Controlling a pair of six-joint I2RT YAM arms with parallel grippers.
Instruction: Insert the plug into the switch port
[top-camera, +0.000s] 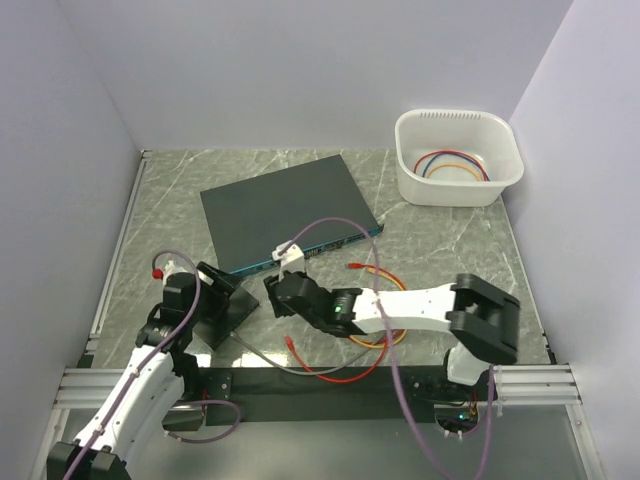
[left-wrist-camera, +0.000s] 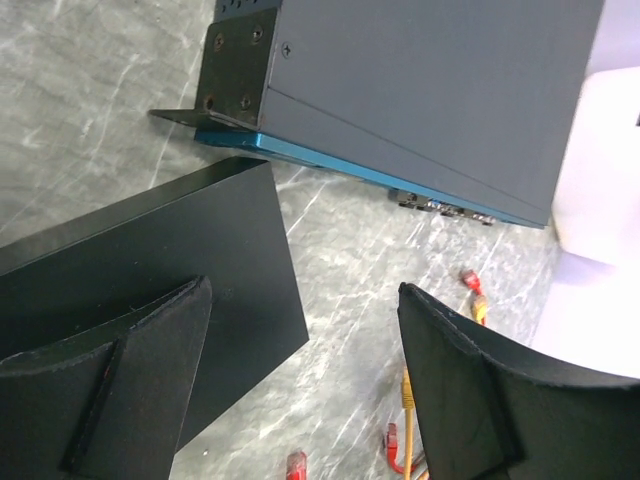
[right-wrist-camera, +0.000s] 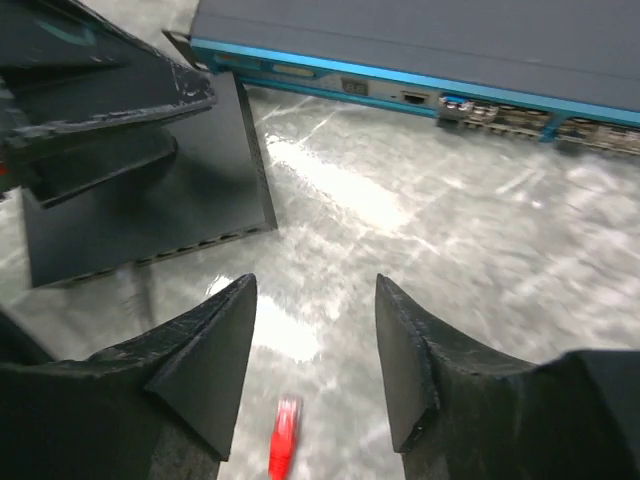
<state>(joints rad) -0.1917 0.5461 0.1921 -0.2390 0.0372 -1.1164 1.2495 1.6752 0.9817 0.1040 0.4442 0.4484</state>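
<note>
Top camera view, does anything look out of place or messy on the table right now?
Yes. Red and orange cables lie tangled loose on the table under the right arm, though a white bin holds others coiled. The switch sits skewed to the table edges.

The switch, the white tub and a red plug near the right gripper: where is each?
switch (top-camera: 285, 205), top view, middle of its grey lid.
white tub (top-camera: 455, 190), top view, front wall.
red plug (right-wrist-camera: 284, 440), right wrist view, its body.
</note>
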